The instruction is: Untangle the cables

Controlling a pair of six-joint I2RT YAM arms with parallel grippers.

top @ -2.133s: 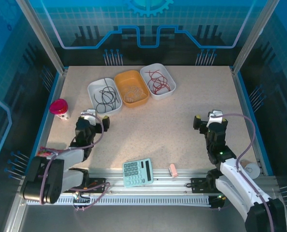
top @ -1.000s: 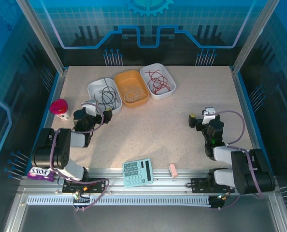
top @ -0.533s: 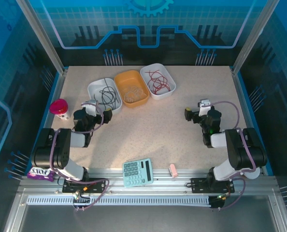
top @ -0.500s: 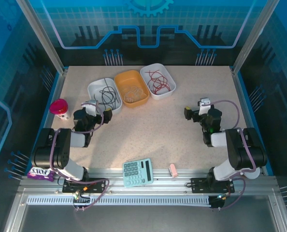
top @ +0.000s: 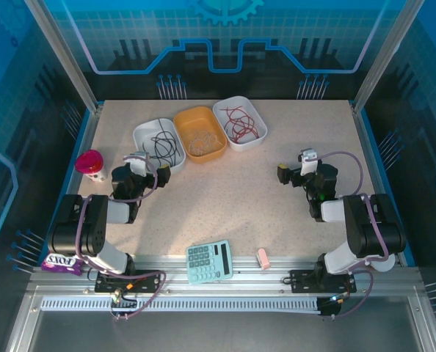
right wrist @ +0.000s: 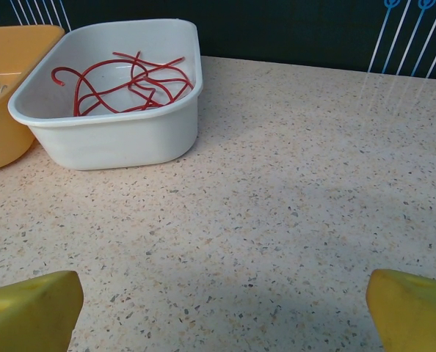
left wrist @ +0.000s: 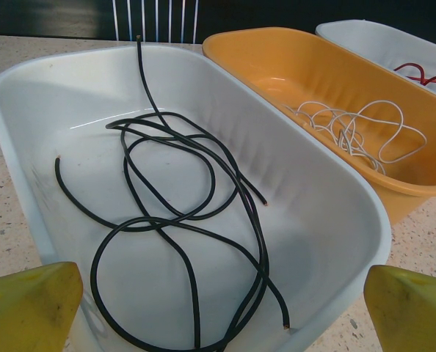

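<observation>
Black cables (left wrist: 175, 217) lie coiled in the white tray (left wrist: 335, 213) left of the orange tray (left wrist: 291, 73), whitish cables (left wrist: 346, 128) inside it, red cables (right wrist: 122, 84) in the white bin (right wrist: 115, 143) on its right (each colour apart). Left gripper (left wrist: 222, 308) and right gripper (right wrist: 222, 312) gape wide, empty.

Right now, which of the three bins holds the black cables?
The white bin at the row's left end holds the black cables. The orange middle bin has whitish cables, the right white bin red cables.

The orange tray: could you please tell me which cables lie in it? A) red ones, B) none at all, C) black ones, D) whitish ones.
D: thin whitish cables lie looped on the floor of the orange tray.
</observation>
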